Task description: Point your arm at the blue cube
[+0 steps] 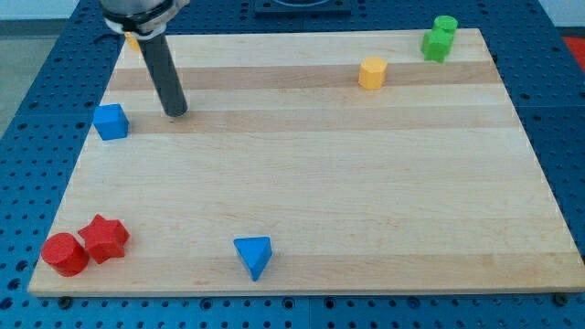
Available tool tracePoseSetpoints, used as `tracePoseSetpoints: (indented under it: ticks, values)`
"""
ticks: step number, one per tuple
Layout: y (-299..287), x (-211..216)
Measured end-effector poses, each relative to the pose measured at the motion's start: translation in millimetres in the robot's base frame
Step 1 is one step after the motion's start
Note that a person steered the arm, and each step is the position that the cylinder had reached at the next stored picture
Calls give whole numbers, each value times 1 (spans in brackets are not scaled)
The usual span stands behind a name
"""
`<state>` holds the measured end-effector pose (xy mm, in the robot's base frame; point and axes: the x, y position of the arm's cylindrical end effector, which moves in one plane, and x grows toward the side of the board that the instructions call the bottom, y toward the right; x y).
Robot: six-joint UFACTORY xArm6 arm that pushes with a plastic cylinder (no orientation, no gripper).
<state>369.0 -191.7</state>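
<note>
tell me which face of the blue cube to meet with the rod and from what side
Nothing can grip here; my tip can only touch. Meet the blue cube on its right face, coming from the view's right: the tip stands just right of it, slightly higher, apart, with nothing between.

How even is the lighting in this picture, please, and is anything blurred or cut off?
Camera view: soft, even light, faint shadows, no glare on the wooden board. Blue cube and my tip, just to its right, are sharp. The arm is cropped at the view's top.

Wooden board (366,201) carries blue cube (111,122), blue triangle (254,256), red blocks (84,247).
</note>
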Motion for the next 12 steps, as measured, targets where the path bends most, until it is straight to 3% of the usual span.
tracePoseSetpoints:
  ticks: [4,5,6,7,10,12]
  values:
    - [-24,21]
    - [-36,16]
    - [-36,-24]
    - [-47,-33]
    - [-107,-28]
    - [-108,-28]
